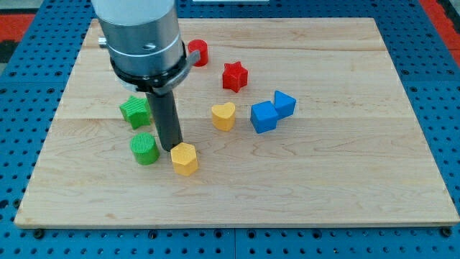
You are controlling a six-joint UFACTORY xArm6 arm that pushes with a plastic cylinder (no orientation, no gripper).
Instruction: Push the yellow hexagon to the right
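Although built with nothing to open, close or clamp, serves well enough as a plain pusher: my tip (172, 149) down at board level, hard against or just beside the upper-left face of the yellow hexagon (184, 159), too close to tell contact from a hair of gap. Yellow hexagon low on the wooden board (323, 187), left of centre, with the green cylinder (144, 148) near on the view's left and the green star (135, 111) further up, beside the rod. Likely a light, hard plastic piece, stiff, not fragile, flat-bottomed, so apt to slide readily on the smooth wood and equally apt to spin or slip off a round rod if struck off-centre. No taking hold as such; best met on the left-hand face, square through the middle, rather than on a corner. From the present upper-left spot, probably a push down and rightward rather than purely right; judged better to come round to the view's left side first. Bare wood to the view's right at that height; yellow heart (223, 116), blue blocks (264, 116), red star (234, 76) and red cylinder (198, 52) all higher up, well apart from a straight rightward path
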